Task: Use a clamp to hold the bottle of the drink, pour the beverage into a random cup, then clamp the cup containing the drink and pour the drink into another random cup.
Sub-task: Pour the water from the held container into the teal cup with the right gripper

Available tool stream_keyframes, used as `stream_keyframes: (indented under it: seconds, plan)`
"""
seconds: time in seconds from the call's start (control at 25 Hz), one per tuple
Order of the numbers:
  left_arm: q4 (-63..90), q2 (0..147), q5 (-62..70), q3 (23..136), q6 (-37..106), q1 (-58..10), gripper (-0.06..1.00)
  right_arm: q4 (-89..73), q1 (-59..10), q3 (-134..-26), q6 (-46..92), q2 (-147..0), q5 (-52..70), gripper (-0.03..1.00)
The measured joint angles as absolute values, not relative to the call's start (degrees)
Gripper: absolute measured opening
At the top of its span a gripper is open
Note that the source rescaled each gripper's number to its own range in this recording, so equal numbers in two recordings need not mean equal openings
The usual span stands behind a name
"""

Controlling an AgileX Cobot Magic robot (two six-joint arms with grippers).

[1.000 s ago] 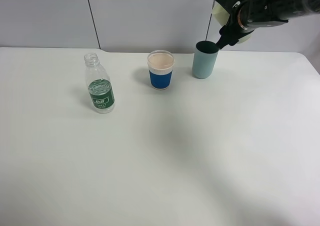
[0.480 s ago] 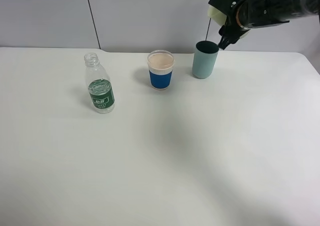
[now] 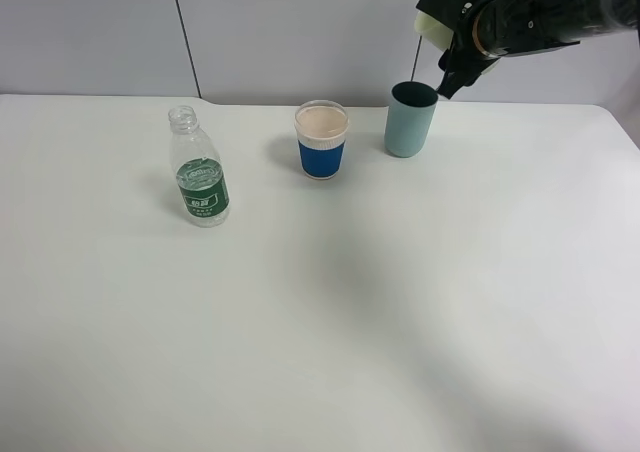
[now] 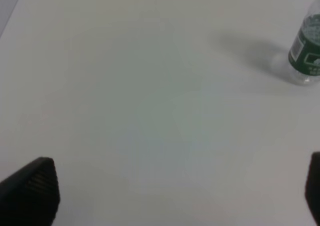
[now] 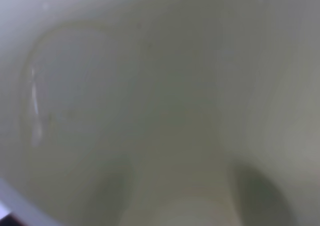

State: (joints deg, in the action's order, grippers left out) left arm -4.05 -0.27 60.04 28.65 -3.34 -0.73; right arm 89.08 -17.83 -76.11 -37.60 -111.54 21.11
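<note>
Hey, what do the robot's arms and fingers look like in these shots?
The right arm is black and bulky, with a thin orange ring around the wrist and a dark, tapered finger. The left gripper shows two black fingers with ribbed, textured faces.

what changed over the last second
The right arm shifted slightly up in the high view, carrying the tilted pale cup above the teal cup; its grip on the cup did not change. The bottle, blue cup and teal cup stayed put.
</note>
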Motion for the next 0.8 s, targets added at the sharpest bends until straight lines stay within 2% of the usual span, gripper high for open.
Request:
stream_keyframes:
  seconds: [0.8]
  plan:
    - [-4.0, -0.3, 60.0, 28.7, -3.3, -0.7, 1.00, 89.1, -17.8, -76.1, -32.7, -111.5, 25.0, 0.02]
